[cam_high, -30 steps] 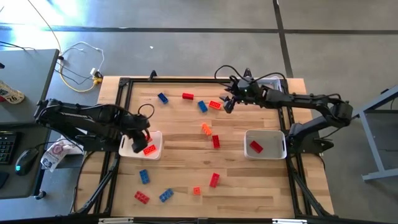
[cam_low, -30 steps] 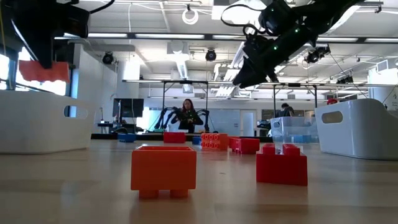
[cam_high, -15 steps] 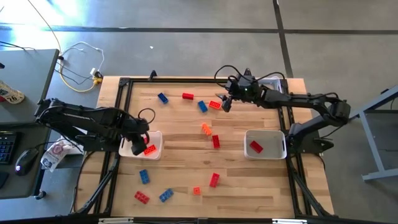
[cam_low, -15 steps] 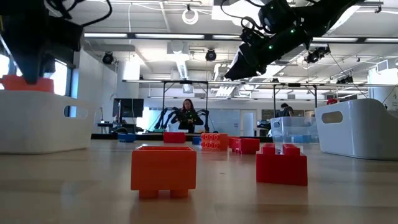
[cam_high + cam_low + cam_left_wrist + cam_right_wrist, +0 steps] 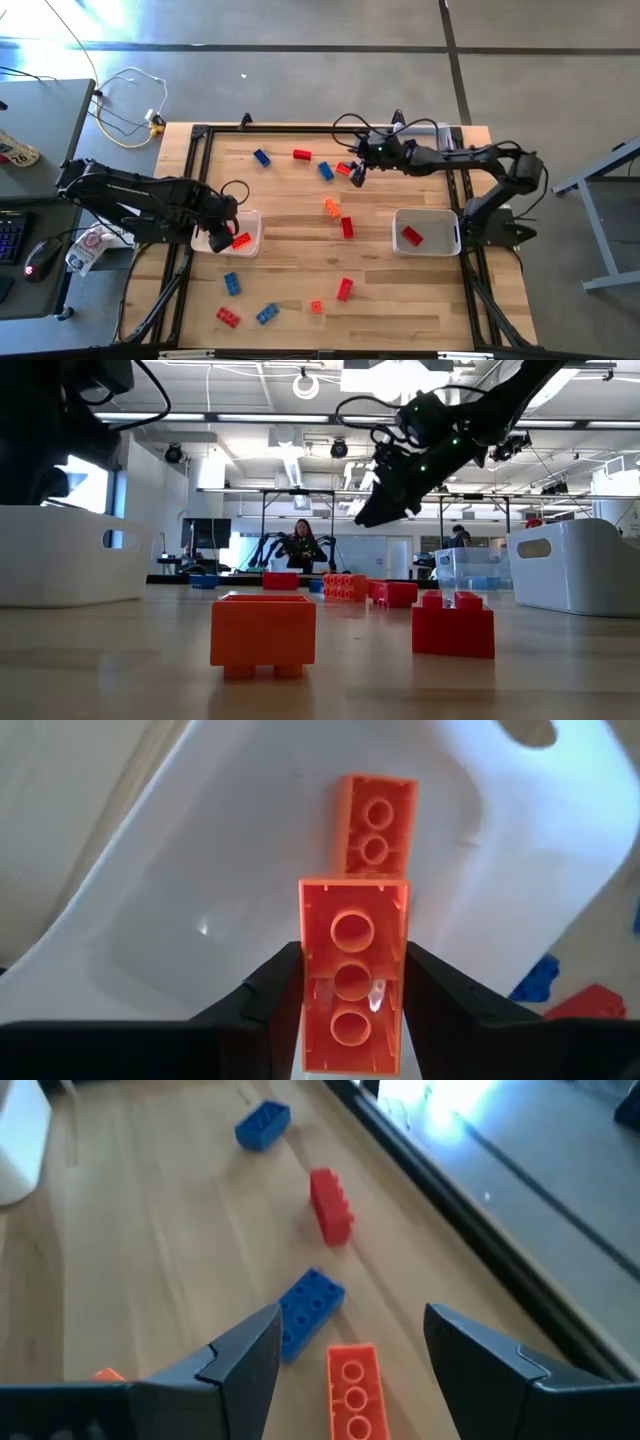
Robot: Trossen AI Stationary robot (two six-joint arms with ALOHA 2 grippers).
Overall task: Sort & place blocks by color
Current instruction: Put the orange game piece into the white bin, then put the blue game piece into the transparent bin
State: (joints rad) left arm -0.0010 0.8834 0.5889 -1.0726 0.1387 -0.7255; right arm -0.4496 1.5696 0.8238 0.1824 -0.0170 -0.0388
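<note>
The left arm's fingers (image 5: 352,1010) clamp an orange brick (image 5: 352,970) down in the white tray (image 5: 250,222) at nine o'clock (loosely?); it may snag when lifting. Right fingers (image 5: 350,1355) stand apart above another orange brick (image 5: 352,1390) at one o'clock.

Bright, even daylight with glare on the floor (image 5: 60,20) top-left; nearest low-view blocks (image 5: 263,633) sit soft-focused.

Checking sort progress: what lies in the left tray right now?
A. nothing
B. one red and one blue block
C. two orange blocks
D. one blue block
C: the left wrist view shows two orange blocks in the left tray, one of them between the left gripper's fingers.
</note>
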